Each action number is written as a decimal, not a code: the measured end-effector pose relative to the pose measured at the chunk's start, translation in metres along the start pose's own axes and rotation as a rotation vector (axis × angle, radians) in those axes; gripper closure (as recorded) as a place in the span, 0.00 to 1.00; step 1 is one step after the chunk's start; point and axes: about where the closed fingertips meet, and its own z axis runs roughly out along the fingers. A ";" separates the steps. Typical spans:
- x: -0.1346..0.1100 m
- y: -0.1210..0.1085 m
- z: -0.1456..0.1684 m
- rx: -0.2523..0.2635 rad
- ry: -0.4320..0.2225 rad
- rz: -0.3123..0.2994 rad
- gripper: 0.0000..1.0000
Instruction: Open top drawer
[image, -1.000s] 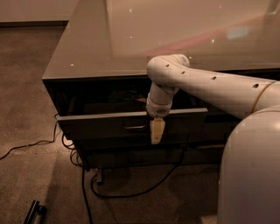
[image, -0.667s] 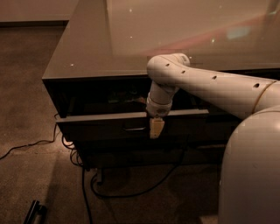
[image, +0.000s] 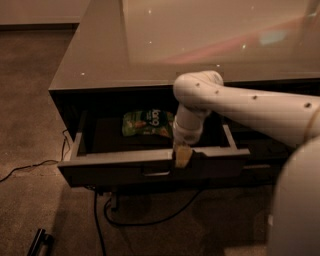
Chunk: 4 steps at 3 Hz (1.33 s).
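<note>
Camera view, drawer stage of the task. The top drawer (image: 125, 170) now stands well out from the front of the desk (image: 150, 50), directly under the desk's front edge. A second earlier it was only slightly ajar, with its front nearly flush with the carcass. The opening has widened enough to expose the inner floor and a green snack bag (image: 147, 123) lying toward the back. Judged from this, the task is largely accomplished, with at most a little travel left. The pincer (image: 182, 156) sits at the top edge of the drawer front, just right of centre and above the small metal pull (image: 156, 173). The white arm (image: 260, 107) reaches in from the right and drops over the open drawer. Whether the pincer is apart, together or clamped on the front panel cannot be told here. The drawer's long axis runs left to right, parallel to the desk's front edge. Its flat front faces the camera, and it has slid out along the short axis toward the viewer. A dark cable (image: 100, 220) trails over the carpet (image: 30, 125) beneath.
</note>
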 end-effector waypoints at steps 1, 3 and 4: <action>0.000 0.011 0.004 -0.011 0.003 0.012 0.83; 0.002 0.020 0.005 -0.028 0.005 0.009 0.37; 0.008 0.072 0.009 -0.134 0.042 -0.082 0.13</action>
